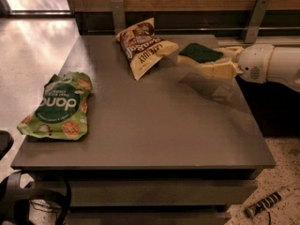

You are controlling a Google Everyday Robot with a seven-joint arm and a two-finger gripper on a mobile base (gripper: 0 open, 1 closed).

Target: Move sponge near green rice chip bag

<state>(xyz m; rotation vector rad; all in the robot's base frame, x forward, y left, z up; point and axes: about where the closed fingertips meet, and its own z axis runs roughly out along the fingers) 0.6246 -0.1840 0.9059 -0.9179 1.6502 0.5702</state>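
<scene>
Spanning most of your view, the flat dark grey tabletop (164, 125) carries everything that matters here. Your white, rounded robot arm (276, 65) reaches in from the right, above the far right part of the surface. The crinkled light green rice chip bag (58, 106), with its dark green round label, lies flat at the near left, right at the table's left edge and well apart from the arm. The glossy brown and yellow chip bag (143, 46) lies at the far middle, just beside your load. The pale two-finger gripper (205, 63) looks closed around the small rectangular sponge (200, 52), whose dark green scouring top faces up. A shadow on the grey below suggests that the sponge hangs clear of the surface. Your risks come from the long diagonal crossing ahead. Travel too low or too far back and you clip the brown and yellow chip bag, dragging it along. The sponge is soft, so a hurried swing could let it slip out halfway. Arrive too fast or too low and you nudge the light bag off the left edge, or drop the sponge on top of it rather than beside it.
</scene>
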